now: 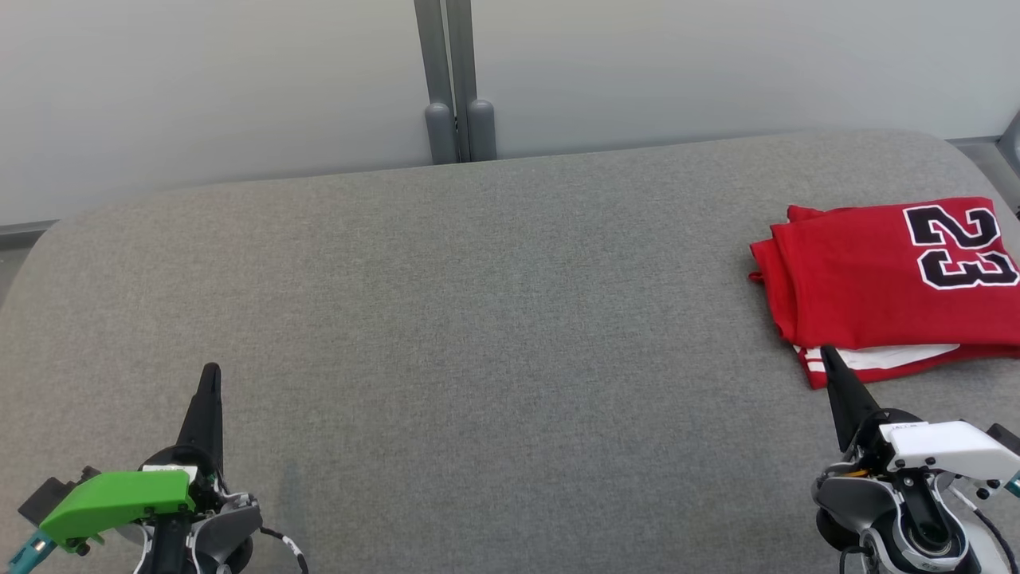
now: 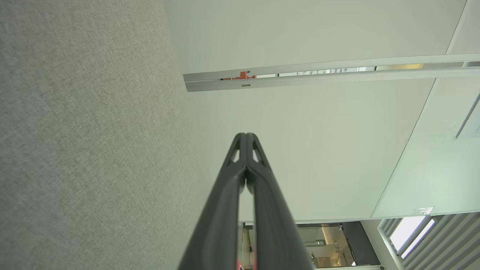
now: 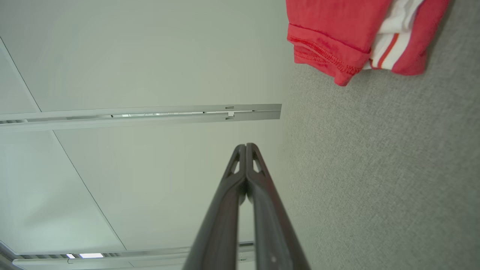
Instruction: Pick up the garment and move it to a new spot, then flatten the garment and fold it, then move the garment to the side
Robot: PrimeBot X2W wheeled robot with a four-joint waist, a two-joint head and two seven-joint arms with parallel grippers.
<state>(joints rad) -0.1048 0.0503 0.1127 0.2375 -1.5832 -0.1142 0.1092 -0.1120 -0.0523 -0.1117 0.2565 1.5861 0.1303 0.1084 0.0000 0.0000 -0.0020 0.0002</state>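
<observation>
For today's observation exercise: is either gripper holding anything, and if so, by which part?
Nothing is held. The left gripper and right gripper are shut on nothing; the red garment lies free.

You could read just one thing: the big number 23 (image 1: 964, 247). It was black with a thin white edge. It sat on top of the red folded cloth shirt (image 1: 868, 287), near the shirt's far right corner. The shirt lay on the grey soft table top (image 1: 478, 319). A tiny mark (image 2: 423, 210) on the pale wall (image 2: 318, 150) was too small for you to read.
</observation>
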